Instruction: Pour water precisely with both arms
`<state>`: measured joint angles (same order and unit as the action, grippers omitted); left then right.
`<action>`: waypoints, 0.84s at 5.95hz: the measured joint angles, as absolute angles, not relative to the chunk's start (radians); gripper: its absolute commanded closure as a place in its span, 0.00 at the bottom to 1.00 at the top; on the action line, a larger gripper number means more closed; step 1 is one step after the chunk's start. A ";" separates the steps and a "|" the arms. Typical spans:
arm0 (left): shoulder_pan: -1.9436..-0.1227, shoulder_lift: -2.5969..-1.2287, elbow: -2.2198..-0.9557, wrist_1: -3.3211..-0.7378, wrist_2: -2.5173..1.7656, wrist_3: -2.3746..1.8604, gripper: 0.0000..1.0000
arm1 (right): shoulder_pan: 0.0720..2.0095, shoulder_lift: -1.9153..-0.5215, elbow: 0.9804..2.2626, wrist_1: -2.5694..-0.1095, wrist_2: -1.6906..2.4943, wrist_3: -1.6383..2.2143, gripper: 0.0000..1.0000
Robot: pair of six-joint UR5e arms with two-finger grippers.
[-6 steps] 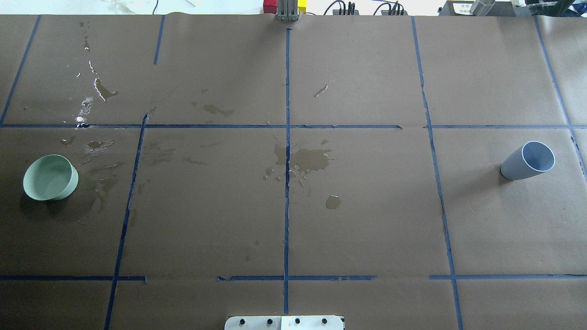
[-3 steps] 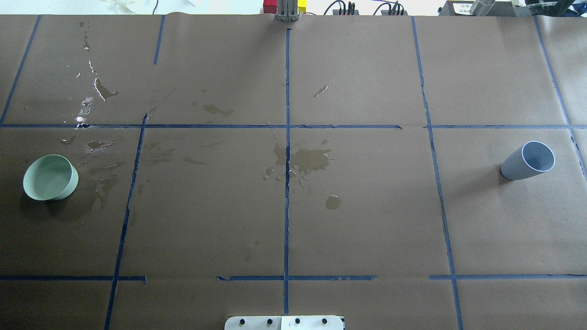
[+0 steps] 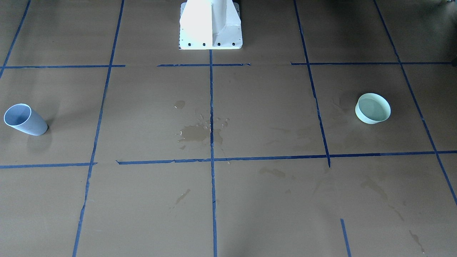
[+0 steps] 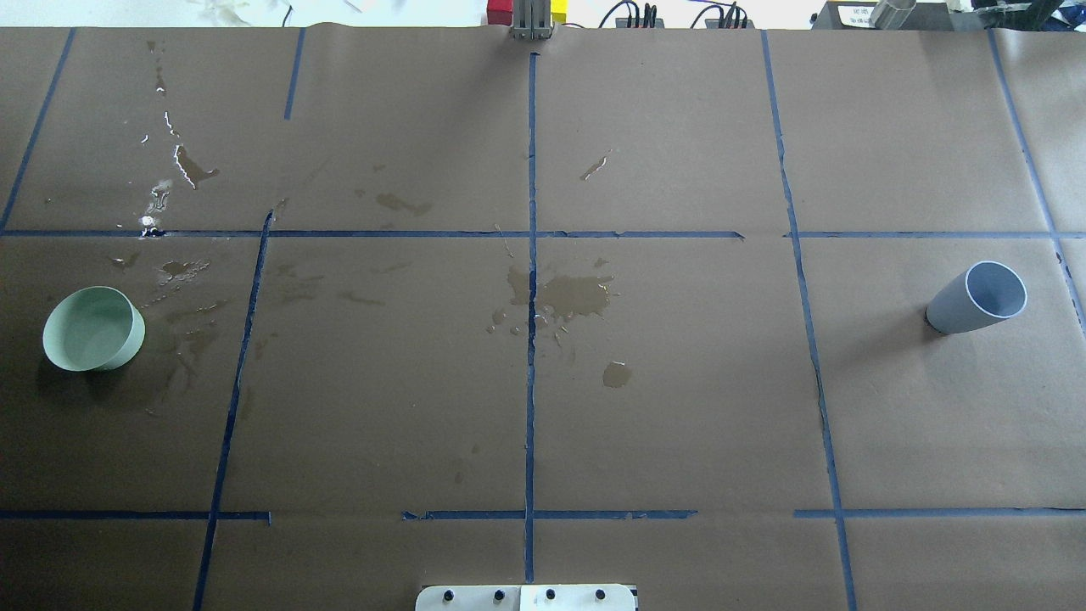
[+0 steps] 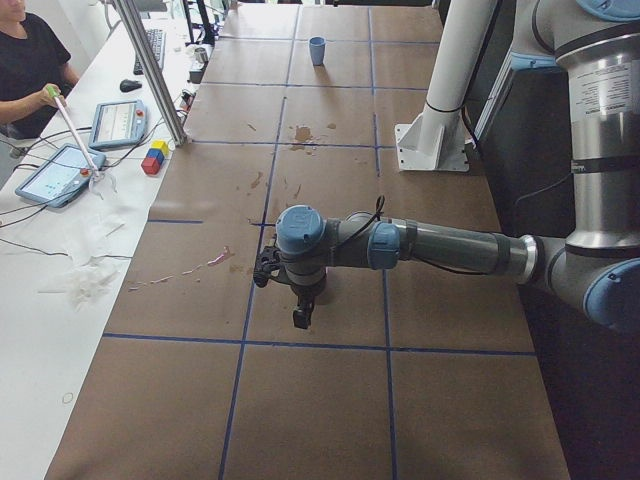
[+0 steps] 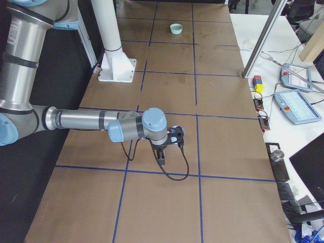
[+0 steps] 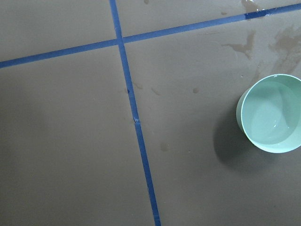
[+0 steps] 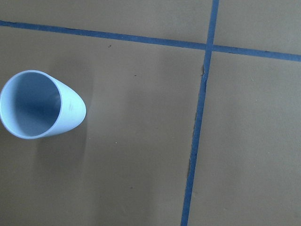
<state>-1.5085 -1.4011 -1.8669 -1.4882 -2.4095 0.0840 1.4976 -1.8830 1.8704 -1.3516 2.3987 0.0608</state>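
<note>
The water (image 7: 272, 121) sits in the green bowl (image 7: 273, 114). It is a small, shiny pool. In the overhead view the bowl is at the left edge of the frame. The blue cup (image 4: 976, 298) is at the right edge, well apart from it. From the right wrist view the cup looks empty.

More water lies in puddles (image 4: 577, 297) on the brown paper (image 4: 679, 424), near the middle of the frame.

The left arm (image 5: 440, 246) reaches out low over the table, and its gripper (image 5: 299, 320) hangs down. The right arm (image 6: 86, 121) does the same, with its gripper (image 6: 162, 160) pointing down. Neither one holds the bowl or the cup. I cannot tell if the fingers are apart or together, because only the side views show them.

Here is what I think could go wrong. The bowl is wide and low, so the fingers may slip off its rim and tip it. The paper beside the bowl is wet, so the bowl could slide when touched. The cup is tall and thin, so a bump could knock it over. The cup's mouth is small, so water poured from the wide bowl may miss it and make a new puddle.
</note>
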 measured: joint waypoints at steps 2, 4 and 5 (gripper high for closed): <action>-1.367 -1.411 -1.817 -1.699 -2.419 -0.303 0.00 | 1.496 -1.884 1.870 -1.352 2.398 0.066 0.00; -1.207 -1.465 -1.718 -1.917 -2.376 -0.653 0.00 | 1.496 -1.884 1.871 -1.352 2.399 0.075 0.00; -1.150 -1.490 -1.684 -1.964 -2.333 -0.727 0.00 | 1.496 -1.884 1.871 -1.351 2.399 0.075 0.00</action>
<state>-1.1500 -1.4898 -1.6835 -1.9637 -2.3329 -0.7272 1.4957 -1.8838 1.8713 -1.3510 2.3991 0.0749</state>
